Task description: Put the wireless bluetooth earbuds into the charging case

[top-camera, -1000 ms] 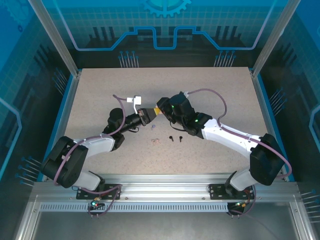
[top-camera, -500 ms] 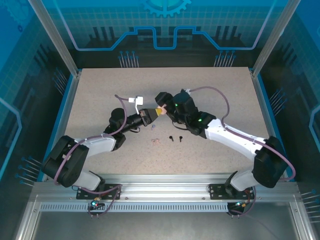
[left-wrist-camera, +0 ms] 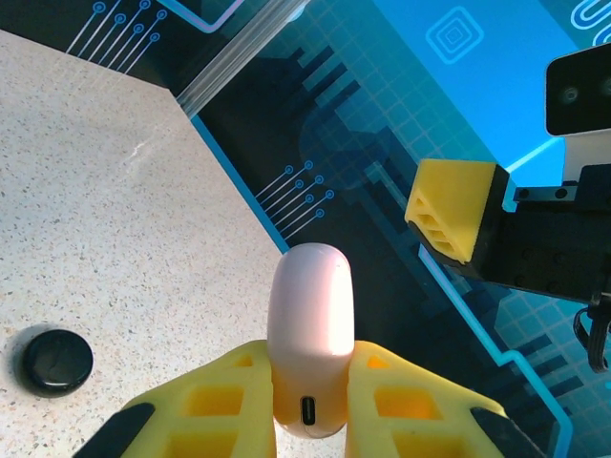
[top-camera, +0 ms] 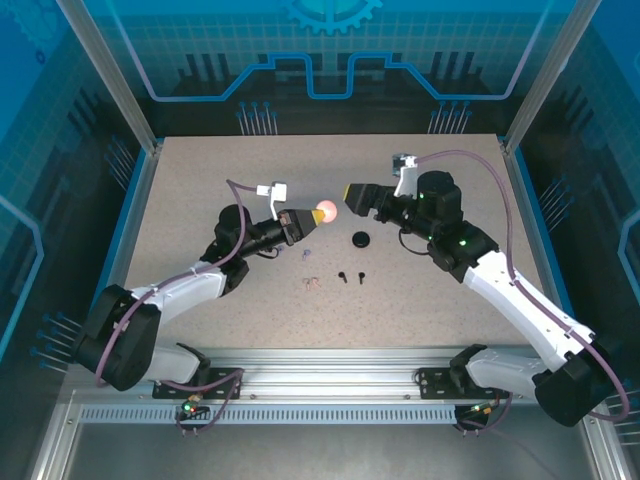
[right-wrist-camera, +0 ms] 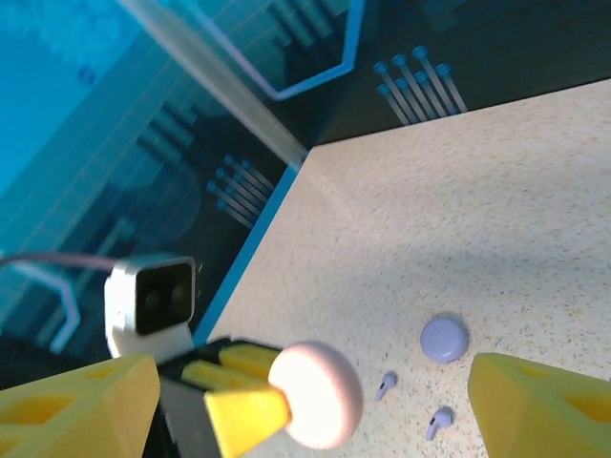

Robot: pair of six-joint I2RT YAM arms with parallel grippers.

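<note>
My left gripper [top-camera: 308,218] is shut on a pale pink round charging case [top-camera: 325,211], holding it above the table with its lid closed and its charging port [left-wrist-camera: 308,409] facing the wrist. My right gripper [top-camera: 350,192] hangs open just right of that case, apart from it, and its yellow fingers [right-wrist-camera: 542,408] frame the case [right-wrist-camera: 316,394] in the right wrist view. On the table lie two black earbuds [top-camera: 350,275], pale pink earbuds [top-camera: 310,282] and two lavender earbuds [right-wrist-camera: 385,385].
A black round case [top-camera: 361,238] sits on the table below my right gripper, also seen as the black case [left-wrist-camera: 58,361] in the left wrist view. A lavender round case [right-wrist-camera: 444,338] lies near the lavender buds. Blue walls and metal posts ring the speckled table [top-camera: 200,180].
My right gripper has opened, let go of the pink case and pulled back up and to the right, uncovering the black case. The left gripper keeps the pink case, slightly raised.
</note>
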